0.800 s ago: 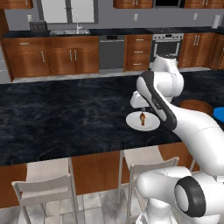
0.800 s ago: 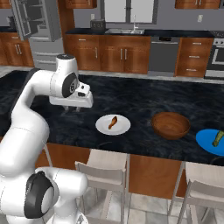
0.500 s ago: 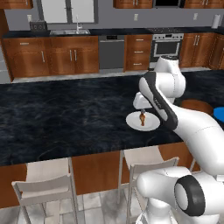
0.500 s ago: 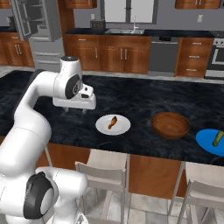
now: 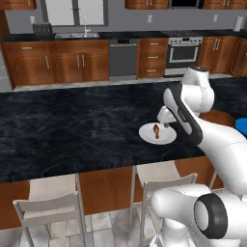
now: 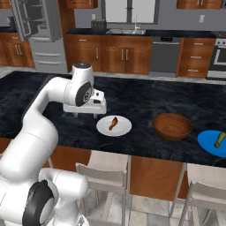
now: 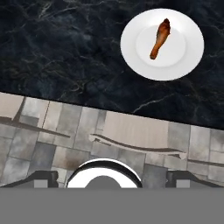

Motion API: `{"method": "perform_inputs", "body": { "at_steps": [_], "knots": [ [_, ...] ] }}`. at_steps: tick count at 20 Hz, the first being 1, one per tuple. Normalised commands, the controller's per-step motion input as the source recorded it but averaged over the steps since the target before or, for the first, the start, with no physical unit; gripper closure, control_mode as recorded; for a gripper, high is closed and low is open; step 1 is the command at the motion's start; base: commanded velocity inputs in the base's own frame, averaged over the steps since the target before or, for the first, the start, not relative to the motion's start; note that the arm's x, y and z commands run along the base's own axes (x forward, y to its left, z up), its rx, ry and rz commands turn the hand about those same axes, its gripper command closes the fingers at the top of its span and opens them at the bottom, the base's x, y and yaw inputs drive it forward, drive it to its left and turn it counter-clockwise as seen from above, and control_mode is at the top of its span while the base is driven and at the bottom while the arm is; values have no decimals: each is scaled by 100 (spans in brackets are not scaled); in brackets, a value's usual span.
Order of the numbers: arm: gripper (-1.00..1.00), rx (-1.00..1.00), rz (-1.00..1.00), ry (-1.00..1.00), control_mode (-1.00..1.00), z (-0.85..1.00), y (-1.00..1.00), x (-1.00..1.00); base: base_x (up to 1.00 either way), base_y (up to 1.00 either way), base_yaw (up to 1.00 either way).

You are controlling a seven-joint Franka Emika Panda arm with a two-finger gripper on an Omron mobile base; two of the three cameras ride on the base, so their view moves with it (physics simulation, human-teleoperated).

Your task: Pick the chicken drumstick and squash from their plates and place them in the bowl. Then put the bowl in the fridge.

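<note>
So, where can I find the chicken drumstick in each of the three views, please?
Left base view: chicken drumstick right of centre, beside the arm.
Right base view: it lies at centre, left of the bowl.
Hand view: upper right.
Shared landmark: the white plate under it.

A home kitchen: wooden cabinets [image 5: 62, 62], a sink [image 5: 77, 35] under a window, a steel oven [image 5: 183, 52], a grey fridge [image 6: 39, 35], and a dark marble counter [image 5: 72, 130] with stools [image 5: 53, 202].
</note>
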Motion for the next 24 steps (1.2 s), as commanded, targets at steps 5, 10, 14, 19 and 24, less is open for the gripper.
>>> {"method": "perform_inputs", "body": {
  "at_steps": [5,10,14,19,24],
  "knots": [
    [-100,-5,0,0,-100,-25,-19,29,0,0,0],
    [-100,-1,-7,0,-100,-33,-11,46,0,0,0],
    [-100,2,-9,0,-100,-32,-7,51,0,0,0],
    [-100,5,-11,2,-100,-24,-1,48,0,0,0],
    [-100,4,-15,0,-100,-34,-1,43,0,0,0]
  ]
}}
